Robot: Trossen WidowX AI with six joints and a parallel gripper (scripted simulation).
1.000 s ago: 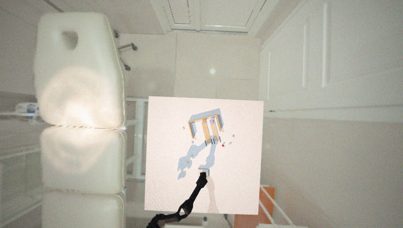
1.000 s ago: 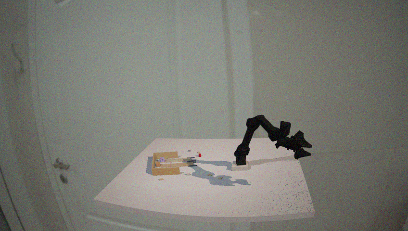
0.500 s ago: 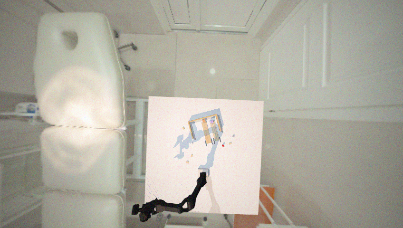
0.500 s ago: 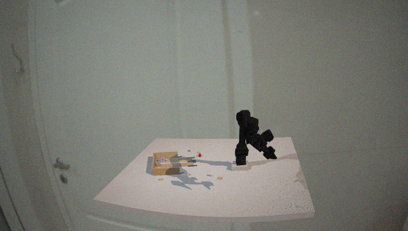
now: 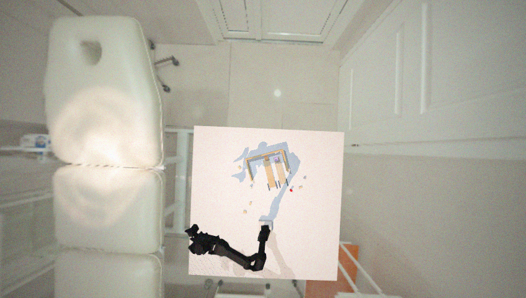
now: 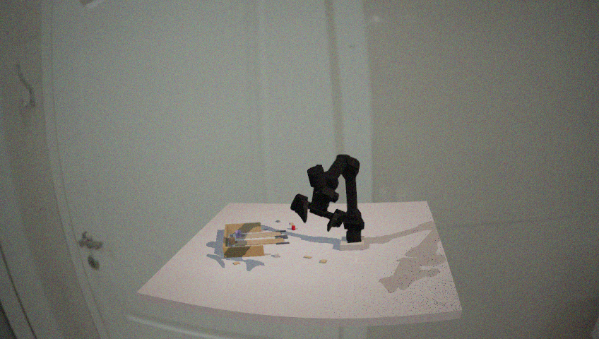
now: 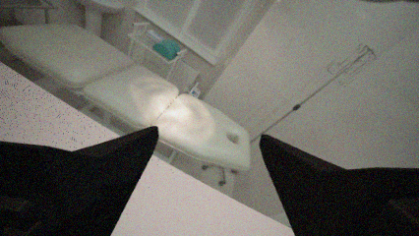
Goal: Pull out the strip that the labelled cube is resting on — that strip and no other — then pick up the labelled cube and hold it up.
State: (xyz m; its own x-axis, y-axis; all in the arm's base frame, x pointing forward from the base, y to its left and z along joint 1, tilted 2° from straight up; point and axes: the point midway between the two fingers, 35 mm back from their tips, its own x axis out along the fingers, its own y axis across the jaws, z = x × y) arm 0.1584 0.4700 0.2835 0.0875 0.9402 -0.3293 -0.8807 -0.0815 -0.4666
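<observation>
A small cube with a purple face (image 5: 276, 159) (image 6: 238, 234) rests at the inner end of the right strip (image 5: 281, 173) inside the three-sided wooden frame. The left strip (image 5: 270, 176) lies beside it, with a brownish block (image 5: 266, 158) at its inner end. Dark pieces flank the outer ends of both strips. Any marking on the block is too small to read. My gripper (image 5: 190, 239) (image 6: 317, 225) (image 7: 209, 136) is open and empty, high above the table and far from the strips. Neither cube nor strip shows in the wrist view.
The wooden frame (image 5: 249, 170) (image 6: 244, 251) stands around the back and sides of the strips. A small red piece (image 5: 291, 190) (image 6: 293, 227) lies outside it on the right. Several small tan and grey bits are scattered on both sides. The arm's base (image 6: 352, 244) is in front of the strips' outer ends.
</observation>
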